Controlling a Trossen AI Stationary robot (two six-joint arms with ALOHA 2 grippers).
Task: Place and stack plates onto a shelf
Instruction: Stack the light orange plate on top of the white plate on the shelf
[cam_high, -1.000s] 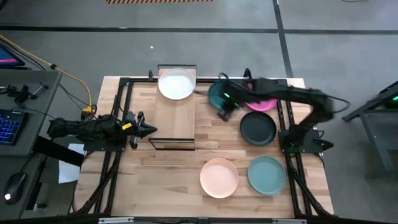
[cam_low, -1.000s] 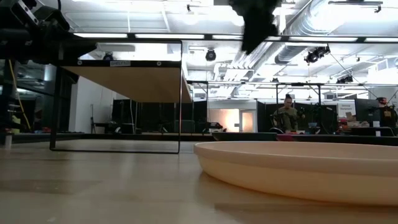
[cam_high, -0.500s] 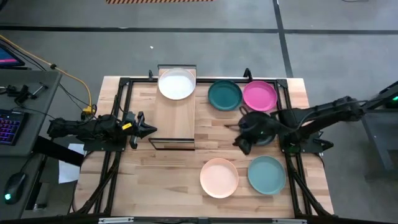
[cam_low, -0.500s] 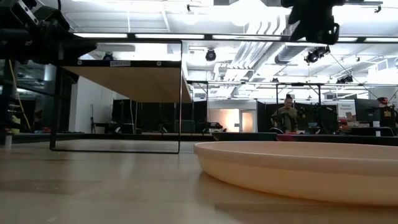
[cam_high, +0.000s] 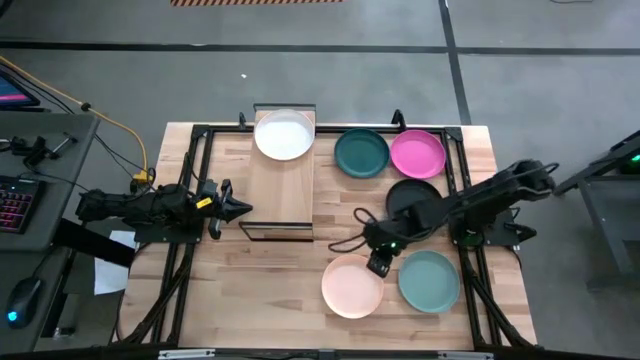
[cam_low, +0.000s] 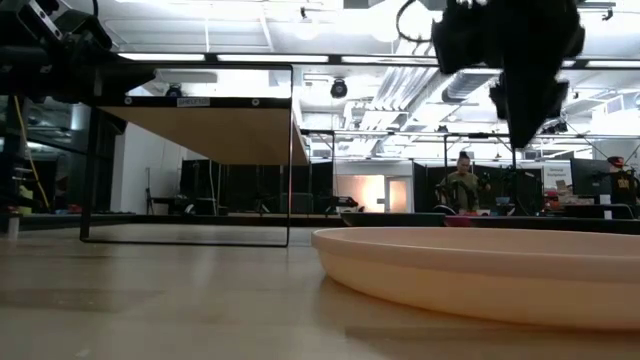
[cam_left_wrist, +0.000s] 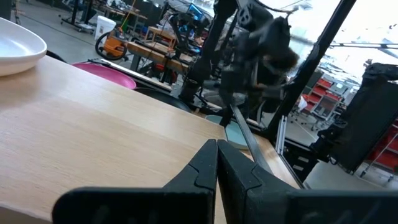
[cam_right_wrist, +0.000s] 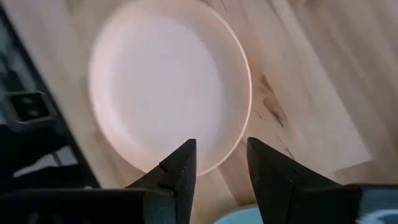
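A white plate (cam_high: 284, 134) rests on the far end of the light-wood shelf (cam_high: 284, 190). On the table lie the dark teal plate (cam_high: 361, 153), the magenta pink plate (cam_high: 417, 153), the black plate (cam_high: 410, 196) partly under my right arm, the pale peach plate (cam_high: 352, 286) and the light blue-green plate (cam_high: 429, 280). My right gripper (cam_high: 378, 262) is open and points down over the peach plate's far right rim (cam_right_wrist: 239, 106). In the low view my right gripper (cam_low: 525, 125) hangs clear above the peach plate (cam_low: 480, 270). My left gripper (cam_high: 240, 208) is shut and empty beside the shelf's left side.
Black frame rails (cam_high: 196, 200) run along the table's left and right sides. A desk with a keyboard (cam_high: 15, 200) stands left of the table. Bare tabletop (cam_high: 260, 290) lies near the front left. People (cam_low: 463, 185) show far off in the room.
My right gripper has swung from above the dark teal plate toward the table's near edge, passing over the black plate, and now hangs over the peach plate's far right rim. It has come lower and turned. The plates have not moved.
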